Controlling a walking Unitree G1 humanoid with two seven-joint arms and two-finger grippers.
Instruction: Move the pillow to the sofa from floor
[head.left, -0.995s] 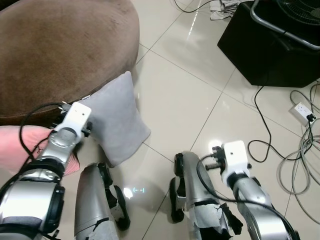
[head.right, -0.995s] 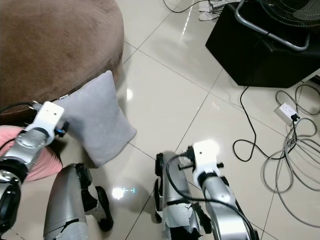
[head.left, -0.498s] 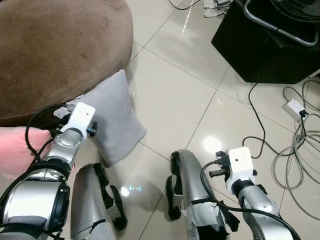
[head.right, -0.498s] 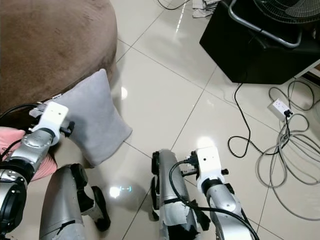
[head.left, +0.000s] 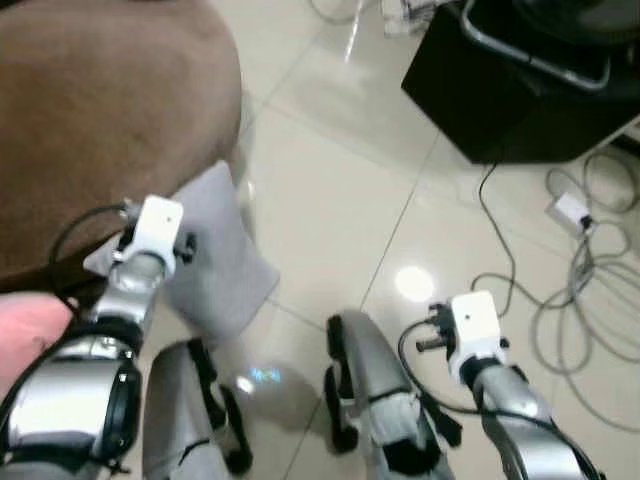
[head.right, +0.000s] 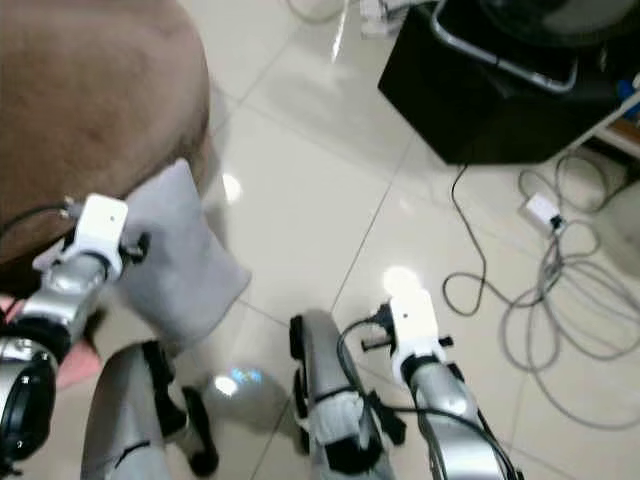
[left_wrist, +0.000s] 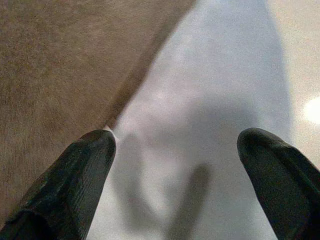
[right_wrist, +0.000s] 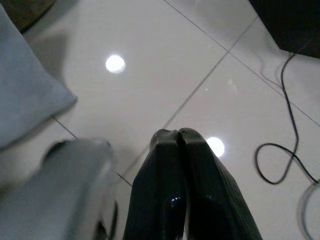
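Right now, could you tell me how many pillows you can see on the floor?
1. The grey pillow leans against the brown sofa, in front of the open left gripper. Others may be hidden.

the soft plain pale grey pillow (left_wrist: 210, 130) lies straight ahead of the left gripper (left_wrist: 182, 165), whose two fingers (left_wrist: 75, 180) are glossy black. beside that gripper's one finger runs the fuzzy, unpatterned mid-brown sofa (head.left: 100, 120). ahead of the right gripper (right_wrist: 177, 137), black and shiny as well, spreads the glossy cream tiled floor (right_wrist: 165, 65) with thin dark grout lines and white glints of light. farther beyond it sit a matte black box (head.left: 500, 90), a thin black cable (right_wrist: 285, 125) and grey-white cords (head.left: 590, 290). both arms are silver with white wrist blocks.
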